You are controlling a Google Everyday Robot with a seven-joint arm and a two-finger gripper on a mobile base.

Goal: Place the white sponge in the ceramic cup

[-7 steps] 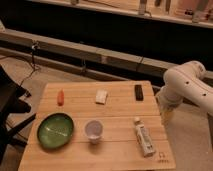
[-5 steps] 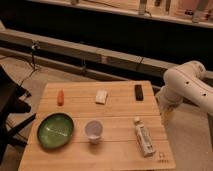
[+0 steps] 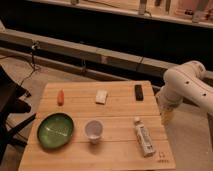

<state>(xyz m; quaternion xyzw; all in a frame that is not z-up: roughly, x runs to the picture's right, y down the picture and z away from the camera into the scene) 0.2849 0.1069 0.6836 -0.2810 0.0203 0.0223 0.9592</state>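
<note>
Off the right-hand edge of the pale slatted wooden table (image 3: 120,114), as the camera sees it, hangs my gripper (image 3: 166,117). It points down from the end of the fat white arm (image 3: 187,85), beside the tabletop rather than over it. Open or closed: can't tell.

Nothing has changed over the last half sec. Arm in same pos., every obj. on the table where it was. So no progress yet, and I judge the reach hasn't begun.

The small flat white rectangular sponge (image 3: 101,96) lies well apart from the gripper, out toward the table's middle and a bit farther back, untouched. Btwn it and the gripper sits a small black rectangular block (image 3: 138,92), the nearest back-row thing to my tool. The small round pale ceramic cup (image 3: 93,130) stands upright, also well apart from the gripper and nearer the front edge than the sponge. Its mouth faces up and it's apparently empty, though that's hard to be sure of at this angle.

Closest to the gripper is a long white printed tube (image 3: 144,137), lying just inside the table edge; not my target. Farthest off are a wide green bowl (image 3: 40,131) and a small orange item (image 3: 60,97).

Next, as I see it: swing in over the table, pass above the black block, come down on the sponge, then carry it forward to the cup. Risk: clipping tube or block on the way.
</note>
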